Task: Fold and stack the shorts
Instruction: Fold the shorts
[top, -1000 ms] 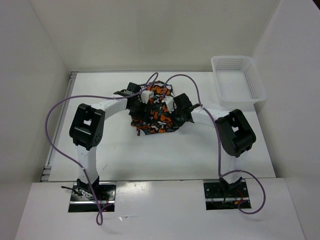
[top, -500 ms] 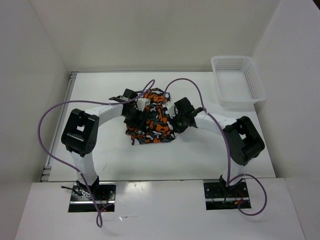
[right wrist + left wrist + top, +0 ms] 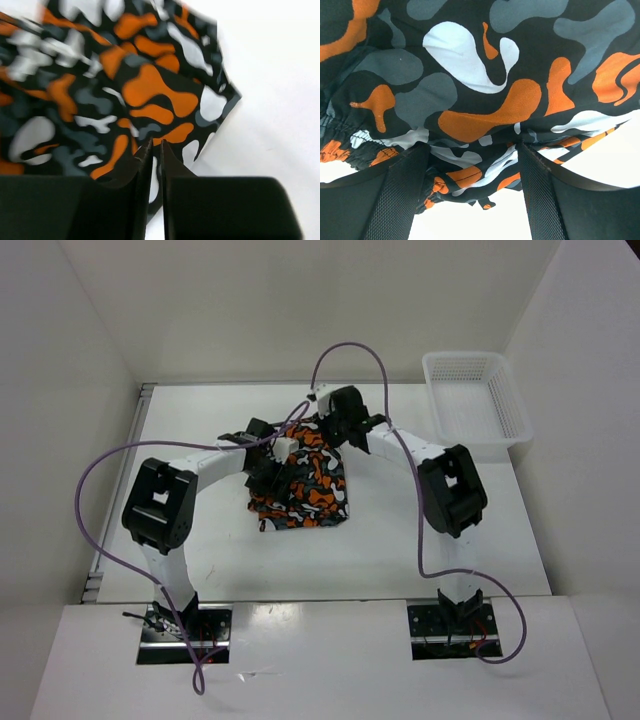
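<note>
The camouflage shorts point(image 3: 312, 488) lie in a folded bundle at the middle of the table. My left gripper point(image 3: 270, 472) is at their left edge. In the left wrist view its jaws point(image 3: 470, 200) stand wide open, with the shorts' point(image 3: 485, 100) gathered edge lying across the gap at the fingertips. My right gripper point(image 3: 330, 432) is over the far edge of the shorts. In the right wrist view its jaws point(image 3: 155, 150) are closed to a thin slit with nothing visibly pinched. The shorts point(image 3: 150, 90) lie flat beyond it, one corner pointing right.
A white mesh basket point(image 3: 475, 400) stands at the back right corner of the table. Purple cables loop over both arms. White walls enclose the table on the left, back and right.
My right arm swung from the right side of the shorts to their far edge. The shorts settled flatter and slightly nearer. My left gripper stayed at the left edge.
</note>
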Controlling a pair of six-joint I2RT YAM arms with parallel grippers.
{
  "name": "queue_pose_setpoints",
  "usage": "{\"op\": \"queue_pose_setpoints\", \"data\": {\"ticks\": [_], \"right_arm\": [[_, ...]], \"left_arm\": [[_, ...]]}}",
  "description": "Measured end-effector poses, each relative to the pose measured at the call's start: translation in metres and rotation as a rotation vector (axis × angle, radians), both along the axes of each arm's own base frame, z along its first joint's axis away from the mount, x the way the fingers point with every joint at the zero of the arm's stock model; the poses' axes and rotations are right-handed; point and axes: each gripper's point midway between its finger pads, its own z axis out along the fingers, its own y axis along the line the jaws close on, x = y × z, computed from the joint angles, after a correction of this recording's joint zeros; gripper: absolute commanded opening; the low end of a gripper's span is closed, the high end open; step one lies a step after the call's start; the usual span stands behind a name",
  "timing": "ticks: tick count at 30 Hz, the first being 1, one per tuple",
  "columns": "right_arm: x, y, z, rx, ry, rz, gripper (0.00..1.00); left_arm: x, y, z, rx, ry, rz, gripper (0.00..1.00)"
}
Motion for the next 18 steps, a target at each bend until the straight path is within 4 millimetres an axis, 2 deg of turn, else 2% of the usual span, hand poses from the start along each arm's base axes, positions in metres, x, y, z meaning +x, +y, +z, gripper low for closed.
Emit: {"op": "queue_pose_setpoints", "data": {"ticks": [4, 7, 13, 18], "right_arm": [[0.009, -0.008, -0.059, -0.046, 0.096, -0.086, 0.13], [0.022, -0.009, -0.083, -0.056, 0.122, -0.142, 0.13], [0.051, -0.003, -0.090, -0.016, 0.111, -0.237, 0.13], [0.082, -0.002, -0.089, -0.005, 0.080, -0.354, 0.10]], "left_arm": [[-0.005, 0.005, 0.003, 0.020, 0.011, 0.005, 0.79], [-0.008, 0.006, 0.010, 0.020, 0.010, 0.005, 0.79], [-0.011, 0.009, 0.016, 0.028, 0.007, 0.008, 0.79], [-0.020, 0.018, 0.005, 0.068, 0.031, 0.018, 0.79]]}}
